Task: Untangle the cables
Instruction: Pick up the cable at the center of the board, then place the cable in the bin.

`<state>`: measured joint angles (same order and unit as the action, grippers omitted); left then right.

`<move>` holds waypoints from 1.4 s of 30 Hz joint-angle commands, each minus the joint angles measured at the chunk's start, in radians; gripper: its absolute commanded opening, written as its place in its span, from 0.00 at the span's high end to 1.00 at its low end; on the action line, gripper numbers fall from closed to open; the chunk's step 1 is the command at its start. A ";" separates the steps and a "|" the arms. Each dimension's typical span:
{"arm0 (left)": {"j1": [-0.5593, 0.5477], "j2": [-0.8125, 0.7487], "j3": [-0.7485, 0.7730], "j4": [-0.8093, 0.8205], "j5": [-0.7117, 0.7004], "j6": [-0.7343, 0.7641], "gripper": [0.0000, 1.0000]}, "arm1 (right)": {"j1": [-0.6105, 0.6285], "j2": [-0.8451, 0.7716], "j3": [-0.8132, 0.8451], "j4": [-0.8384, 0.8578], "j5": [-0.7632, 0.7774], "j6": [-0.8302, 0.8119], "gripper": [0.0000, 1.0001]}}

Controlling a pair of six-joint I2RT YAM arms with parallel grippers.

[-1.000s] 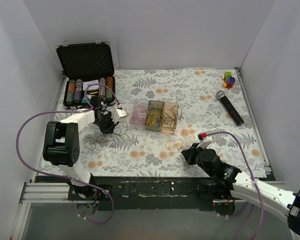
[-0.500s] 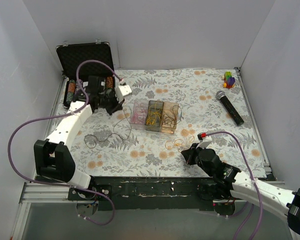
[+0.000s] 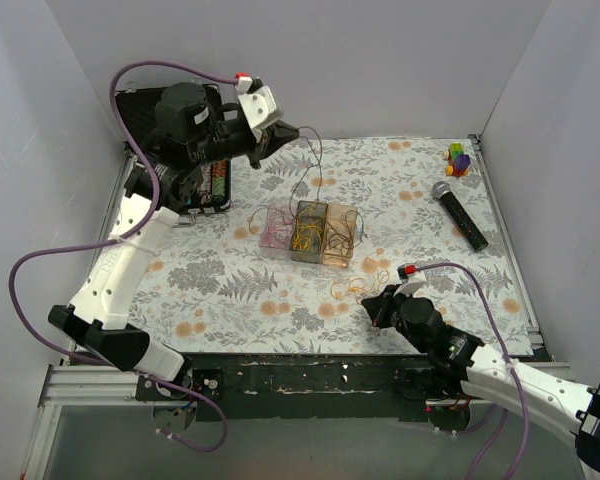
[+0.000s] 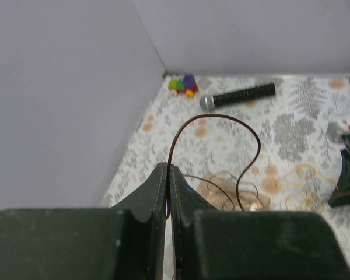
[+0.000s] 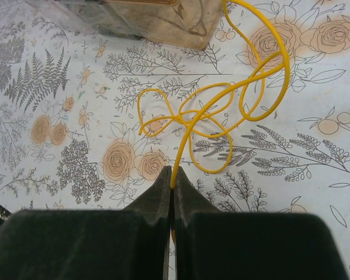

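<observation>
Case (image 3: 138, 108): 1, black, lid up, at the far left corner; it looks unrelated to the job.
Left gripper (image 4: 168, 170): 1 of 2, held high over the far left of the table, jaws pinched together on 1 dark wire.
Dark wire (image 4: 217, 119): 1 thin strand arching out of the jaws and dangling toward the tray; probably held aloft so it hangs clear of the other cables.
Tray (image 3: 264, 241): 1, clear, 3 compartments, mid-table, holding pink strands (image 3: 278, 230) on the left, yellow strands (image 3: 308, 235) in the middle and dark strands (image 3: 340, 236) on the right. This is likely a sort by colour.
Yellow wire (image 5: 221, 105): knotted loops lying on the cloth (image 3: 430, 270) just in front of the tray; I cannot tell how many strands.
Right gripper (image 5: 171, 172): 2nd of 2, low at the table, jaws closed on the yellow wire's end, probably to anchor it for pulling apart.
Microphone (image 3: 458, 215): 1, lying far right, well apart.
Toy blocks (image 3: 459, 158): 1 small cluster, far right corner.
</observation>
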<state>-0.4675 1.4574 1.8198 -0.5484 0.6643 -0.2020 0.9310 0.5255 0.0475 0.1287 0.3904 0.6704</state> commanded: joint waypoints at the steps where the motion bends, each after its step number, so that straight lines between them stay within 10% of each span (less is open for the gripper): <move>1: -0.075 0.044 0.169 0.142 -0.003 -0.100 1.00 | 0.003 -0.019 -0.005 0.008 0.019 0.001 0.99; 8: -0.166 0.109 0.342 0.251 -0.015 -0.082 1.00 | 0.003 -0.030 -0.006 -0.004 0.025 0.003 0.99; 42: -0.253 0.103 0.043 0.593 -0.150 -0.013 1.00 | 0.003 -0.071 -0.040 -0.029 0.053 0.037 0.99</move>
<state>-0.7166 1.5841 1.8996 0.0269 0.5430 -0.2398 0.9310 0.4538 0.0475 0.0692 0.4175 0.7010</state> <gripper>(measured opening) 0.015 0.032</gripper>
